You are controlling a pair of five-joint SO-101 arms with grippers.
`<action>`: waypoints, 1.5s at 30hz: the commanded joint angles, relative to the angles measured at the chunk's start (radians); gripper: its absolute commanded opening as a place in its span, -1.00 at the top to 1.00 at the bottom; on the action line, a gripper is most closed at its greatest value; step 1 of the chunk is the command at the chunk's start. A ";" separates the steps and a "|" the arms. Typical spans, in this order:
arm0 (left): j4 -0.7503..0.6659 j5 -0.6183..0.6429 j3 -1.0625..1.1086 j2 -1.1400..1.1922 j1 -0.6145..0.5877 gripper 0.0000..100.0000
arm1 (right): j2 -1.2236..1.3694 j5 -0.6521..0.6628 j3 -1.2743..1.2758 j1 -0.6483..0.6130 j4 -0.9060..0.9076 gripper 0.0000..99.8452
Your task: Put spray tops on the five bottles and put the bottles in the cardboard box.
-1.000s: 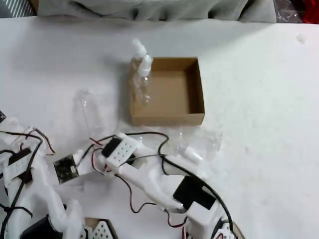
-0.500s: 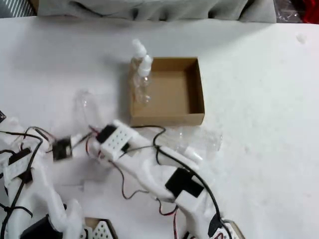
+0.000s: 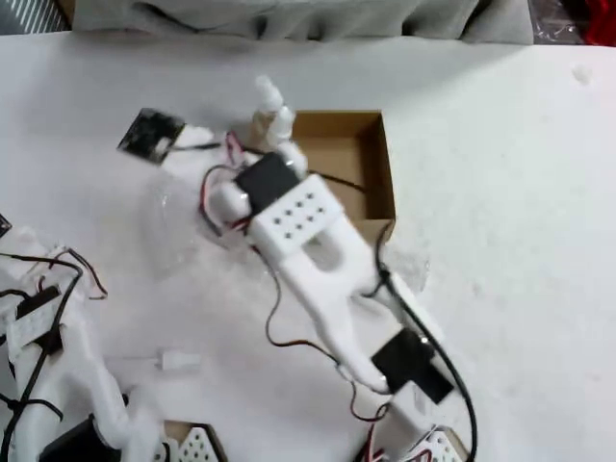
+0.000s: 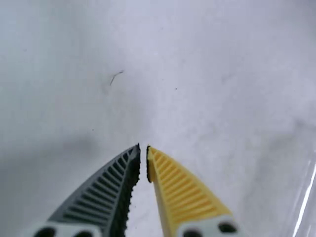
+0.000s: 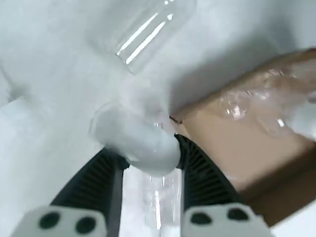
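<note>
The right tool point(image 5: 143, 146) was clamped on a white spray top, held at the box's point(image 3: 385, 173) left wall, just outside its near corner. The left tool point(image 4: 143, 158) was pinched to a narrow slit with nothing in it, above bare table point(image 3: 500, 192) well away from the box.

The likeliest slip was the spray top shifting in the grip or dropping from it. The white plastic looked slick, so it could also slide through the tool. Two capped bottles point(image 3: 279, 123) stood crowded against the same wall inside the box, and a low pass could knock them over. An uncapped bottle point(image 3: 168, 217) lay left of the box under the arm's path and might be rolled away.

Against a second earlier, the right arm had swung from the table in front of the box up to its left wall. The box, the two capped bottles and a loose spray top point(image 3: 180, 361) in front of the box had not shifted
</note>
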 commanded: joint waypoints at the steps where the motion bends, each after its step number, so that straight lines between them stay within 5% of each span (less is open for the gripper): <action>1: -0.034 0.009 -0.051 0.004 -0.005 0.95 | -0.133 -0.026 -0.126 0.058 0.191 0.97; 13: -0.132 0.002 0.011 0.005 0.044 0.95 | -0.487 -0.026 0.290 0.429 0.189 0.97; 20: -0.232 0.002 0.060 0.004 0.044 0.95 | -0.641 0.117 0.644 0.816 0.179 0.97; 28: -0.230 0.003 0.061 0.004 0.045 0.95 | -0.642 0.341 1.042 1.264 -0.255 0.97; 37: -0.230 0.003 0.064 0.004 0.067 0.95 | -0.642 0.408 1.269 1.345 -0.542 0.97; 45: -0.230 0.003 0.066 0.004 0.065 0.95 | -0.564 0.411 1.269 1.299 -0.572 0.62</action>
